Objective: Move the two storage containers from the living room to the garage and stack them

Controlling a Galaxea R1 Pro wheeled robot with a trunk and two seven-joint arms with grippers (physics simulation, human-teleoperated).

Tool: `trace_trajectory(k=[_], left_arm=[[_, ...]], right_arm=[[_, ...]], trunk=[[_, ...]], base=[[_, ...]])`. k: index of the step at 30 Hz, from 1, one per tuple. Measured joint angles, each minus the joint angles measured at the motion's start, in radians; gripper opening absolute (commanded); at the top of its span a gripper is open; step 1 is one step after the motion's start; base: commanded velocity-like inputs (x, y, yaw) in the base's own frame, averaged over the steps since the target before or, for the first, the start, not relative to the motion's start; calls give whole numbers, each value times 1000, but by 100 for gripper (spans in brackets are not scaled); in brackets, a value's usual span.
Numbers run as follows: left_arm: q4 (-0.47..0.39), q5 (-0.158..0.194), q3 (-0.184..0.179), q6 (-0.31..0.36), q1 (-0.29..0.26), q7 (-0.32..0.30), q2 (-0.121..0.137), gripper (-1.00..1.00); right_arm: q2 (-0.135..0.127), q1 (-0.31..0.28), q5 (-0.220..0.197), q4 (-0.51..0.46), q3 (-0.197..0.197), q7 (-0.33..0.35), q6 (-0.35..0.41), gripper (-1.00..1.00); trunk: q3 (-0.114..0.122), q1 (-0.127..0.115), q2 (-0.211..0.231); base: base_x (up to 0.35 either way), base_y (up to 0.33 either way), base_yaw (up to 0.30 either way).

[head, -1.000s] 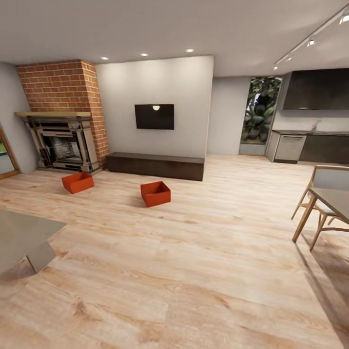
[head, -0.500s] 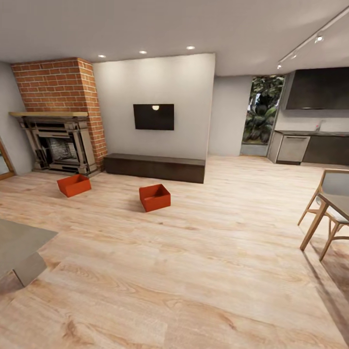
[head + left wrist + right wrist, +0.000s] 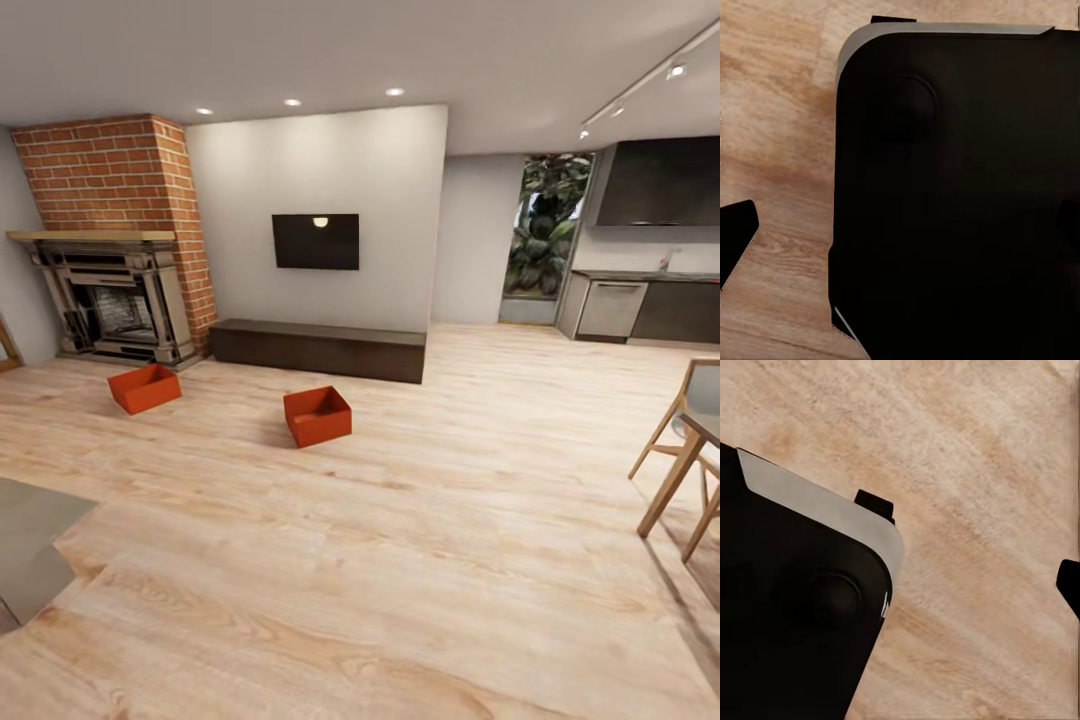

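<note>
Approach, living room: our head view has shifted, camera moving nearer. Two storage containers sit on the wood floor (image 3: 420, 560), one left of centre (image 3: 145, 388), one centre (image 3: 317, 415), well apart. Jaws' state: we cannot tell.

Rounded black body panel (image 3: 960, 195) (thin grey edge strip, round boss)

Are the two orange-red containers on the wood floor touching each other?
Apart. The head view shows the left container near the fireplace and the right container, with bare wood floor plainly between them.
</note>
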Motion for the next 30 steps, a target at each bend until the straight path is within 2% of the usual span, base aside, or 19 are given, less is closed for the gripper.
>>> trace_trajectory(k=[16,18,21,26,29,30], left_arm=[[-1,1,0,-1,0,1,0,100],[-1,7,0,-1,0,2,1,100],[-1,35,-1,-1,0,7,2,100],[-6,44,-4,1,0,10,1,100],[-48,44,-5,9,0,11,2,100],[-93,42,-5,28,-1,13,3,100]], right_arm=[[0,0,0,0,0,0,0,100],[0,0,0,0,0,0,0,100],[0,0,0,0,0,0,0,100],[0,0,1,0,0,0,0,100],[-1,0,0,0,0,0,0,100],[-1,0,0,0,1,0,-1,100]], trunk=[[0,0,0],[0,0,0],[0,0,0],[0,0,0],[0,0,0],[0,0,0]], base=[[322,0,0],[322,0,0],[322,0,0],[322,0,0],[322,0,0],[322,0,0]])
